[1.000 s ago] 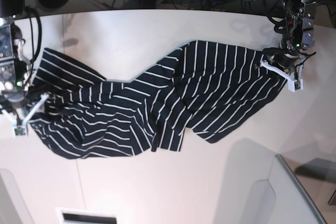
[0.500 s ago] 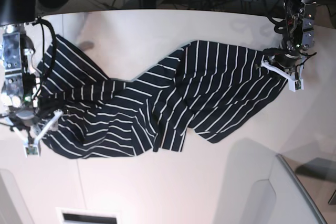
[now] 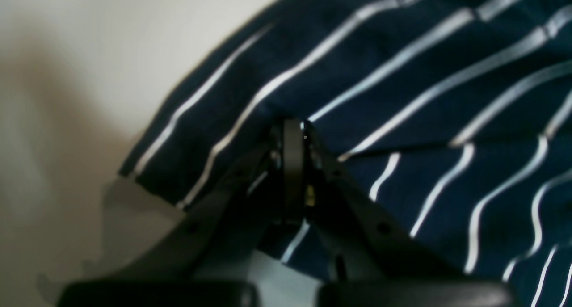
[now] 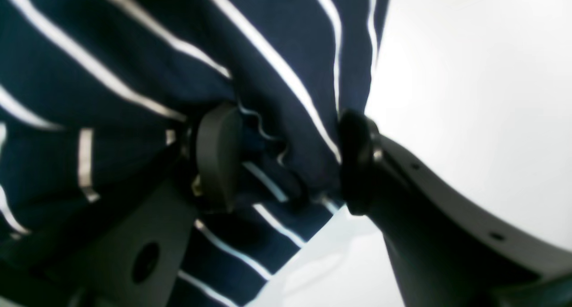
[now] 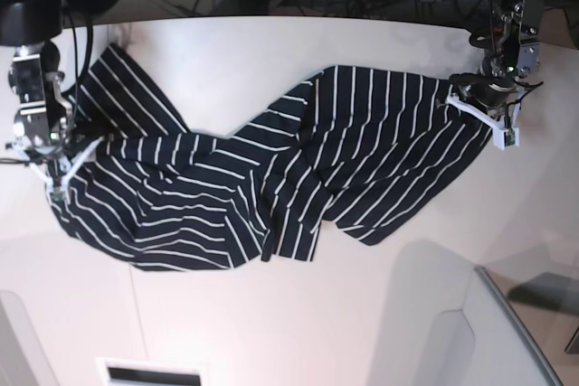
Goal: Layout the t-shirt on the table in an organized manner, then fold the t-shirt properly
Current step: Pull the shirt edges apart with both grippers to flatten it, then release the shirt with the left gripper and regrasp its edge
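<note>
Both arms on the t-shirt, spreading not done yet.

My left gripper (image 5: 488, 101) is shut empty at a hem of the t-shirt (image 5: 271, 174) near the table's (image 5: 226, 51) far edge; my right gripper (image 5: 56, 169) has its jaws partway apart with bunched cloth between them. The shirt lies twisted across the middle of the table. Soft, limp, light stuff, I reckon: best gripped at corners and hems, pulled gently apart.

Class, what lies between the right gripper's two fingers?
A bunched fold of the t-shirt sits between the right gripper's fingers, seen in the right wrist view.
</note>
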You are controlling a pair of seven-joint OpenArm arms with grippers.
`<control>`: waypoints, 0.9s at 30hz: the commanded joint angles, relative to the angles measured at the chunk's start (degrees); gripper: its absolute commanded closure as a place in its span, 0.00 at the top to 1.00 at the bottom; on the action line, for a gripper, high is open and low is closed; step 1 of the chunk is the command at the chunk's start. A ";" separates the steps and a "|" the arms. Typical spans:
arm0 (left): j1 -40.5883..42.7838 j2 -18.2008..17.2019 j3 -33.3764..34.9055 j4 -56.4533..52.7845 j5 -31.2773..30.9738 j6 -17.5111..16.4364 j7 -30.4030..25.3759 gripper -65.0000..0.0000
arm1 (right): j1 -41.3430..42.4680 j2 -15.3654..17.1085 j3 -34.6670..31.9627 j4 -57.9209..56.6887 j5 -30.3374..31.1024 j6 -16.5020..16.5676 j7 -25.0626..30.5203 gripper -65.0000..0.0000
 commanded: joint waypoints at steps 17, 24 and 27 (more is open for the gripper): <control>0.96 -0.58 -0.52 6.13 0.11 0.43 2.15 0.00 | -15.19 -1.76 2.79 35.74 0.31 -9.51 -8.39 0.50; 4.92 -0.49 -7.29 10.62 0.03 0.43 2.68 0.00 | -17.48 -1.85 -6.18 46.02 0.58 -3.62 -8.30 0.50; 7.82 -0.23 -10.90 15.63 0.03 0.34 6.81 0.00 | -15.19 -1.94 -7.76 45.76 0.49 -1.86 -8.39 0.50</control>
